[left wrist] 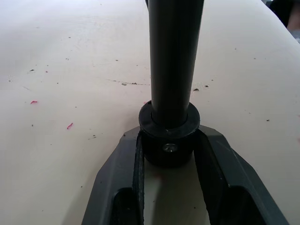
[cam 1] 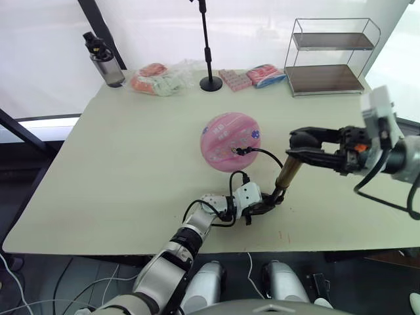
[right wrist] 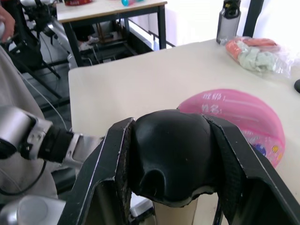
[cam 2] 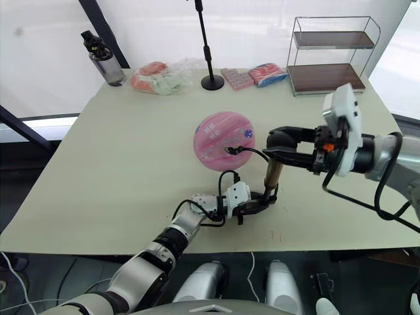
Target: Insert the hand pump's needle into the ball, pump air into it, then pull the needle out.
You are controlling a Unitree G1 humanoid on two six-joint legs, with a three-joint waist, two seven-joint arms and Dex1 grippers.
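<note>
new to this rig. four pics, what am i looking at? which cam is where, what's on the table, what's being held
It is a humanoid robot with two arms, each ending in two black fingers. The two wide pictures come from a stereo camera on its head, looking down over a table. The two close pictures come from cameras on its wrists, looking along the fingers.

The left gripper clamps the black base of the hand pump, which stands tilted on the table. The right gripper is closed on the pump's black handle at the top. A thin black hose runs from the pump to the pink ball.

At the back are a water bottle, bagged packets, a microphone stand and a wire shelf.
</note>
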